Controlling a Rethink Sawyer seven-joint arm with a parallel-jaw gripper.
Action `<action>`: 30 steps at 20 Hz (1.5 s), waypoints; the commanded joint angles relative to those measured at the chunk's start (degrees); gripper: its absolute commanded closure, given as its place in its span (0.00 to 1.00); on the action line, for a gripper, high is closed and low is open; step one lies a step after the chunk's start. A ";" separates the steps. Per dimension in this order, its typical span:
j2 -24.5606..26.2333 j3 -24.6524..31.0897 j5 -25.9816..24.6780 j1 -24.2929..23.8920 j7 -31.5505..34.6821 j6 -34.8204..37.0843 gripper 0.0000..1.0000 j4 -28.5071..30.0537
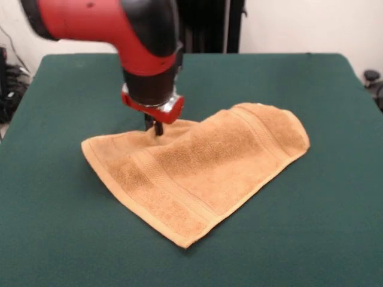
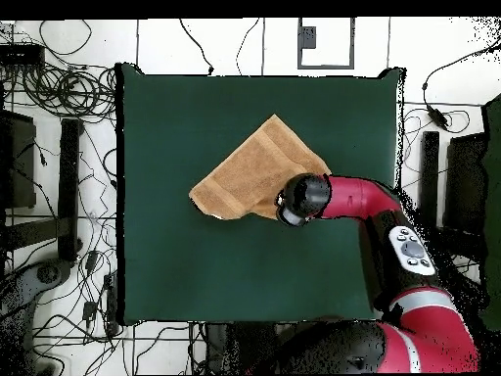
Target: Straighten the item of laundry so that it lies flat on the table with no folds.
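Towel (image 1: 203, 173) lies near the worktop's (image 1: 335, 227) middle, folded over on itself into a rough triangle. The jaws (image 1: 157, 128) press at its upper edge, left of centre in the front view; they grip it. Soft, light and limp, it likely unfolds best pulled by a free corner.

Folded towel (image 2: 256, 171) on green table (image 2: 196, 274)
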 commanded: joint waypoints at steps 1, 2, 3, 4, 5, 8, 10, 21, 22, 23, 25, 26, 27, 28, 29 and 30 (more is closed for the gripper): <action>12.03 8.64 1.94 -6.56 -23.33 18.54 1.00 -13.58; 12.05 8.86 1.44 -6.65 -23.78 19.35 1.00 -14.13; 12.15 9.06 0.85 -6.83 -24.05 19.91 1.00 -14.49; 12.25 9.26 0.26 -7.02 -24.33 20.46 1.00 -14.85; 12.73 9.46 -0.46 -7.18 -24.76 20.74 1.00 -15.72; 13.47 9.96 -1.64 -7.55 -25.42 21.71 1.00 -17.19; 13.42 9.87 -1.91 -7.68 -25.45 21.77 1.00 -17.24; 10.26 7.73 -3.12 -7.31 -21.23 18.04 1.00 -14.07; 9.96 7.51 -3.18 -7.19 -20.77 17.96 1.00 -13.85; 9.49 7.24 -3.37 -7.08 -20.35 17.65 1.00 -13.54; 8.81 6.82 -3.85 -6.79 -20.05 17.57 1.00 -13.60; 8.61 6.66 -4.15 -6.62 -20.18 17.79 1.00 -13.97; 9.37 7.30 -5.27 -6.71 -22.78 17.42 1.00 -15.97; 10.14 7.94 -6.40 -6.80 -25.38 17.05 1.00 -17.97; 10.98 9.39 -9.62 -6.90 -30.90 13.56 1.00 -20.77; 11.08 10.00 -11.47 -6.81 -33.18 11.41 1.00 -21.96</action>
